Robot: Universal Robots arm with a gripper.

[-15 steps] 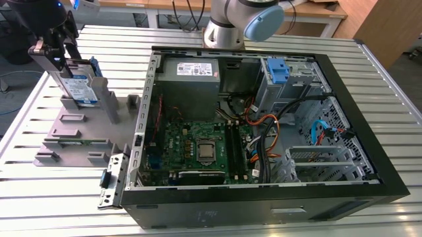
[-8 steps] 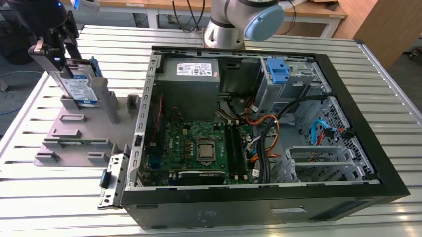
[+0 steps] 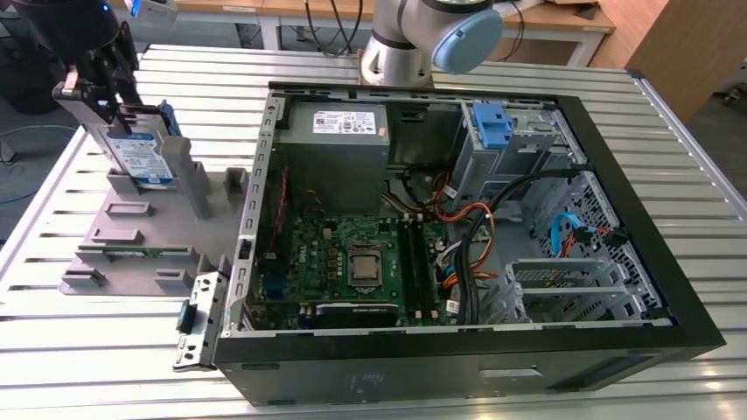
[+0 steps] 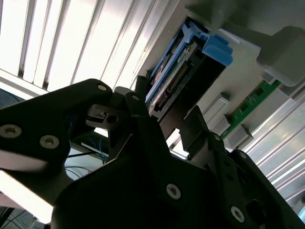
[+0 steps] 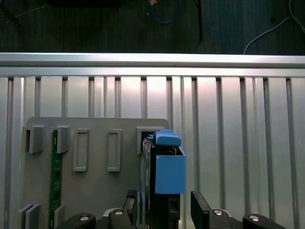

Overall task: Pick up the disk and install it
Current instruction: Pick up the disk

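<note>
The disk [image 3: 143, 157] stands on edge in a slot of the grey holder [image 3: 129, 236], directly between the jaws. The jaws are spread to either side of it, a thin gap showing on each side in the first wrist view, so nothing is clamped. Beneath the jaws lies the slatted surface [image 3: 70, 350]. The open computer case [image 3: 653, 289] sits well away from them.

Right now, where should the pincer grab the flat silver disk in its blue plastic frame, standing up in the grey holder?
Probably by its two wide flat faces near the top edge, coming straight down from above. The flat silver disk in its blue plastic frame stands on edge in a slot of the grey plastic holder, so only its upper part is free.
</note>
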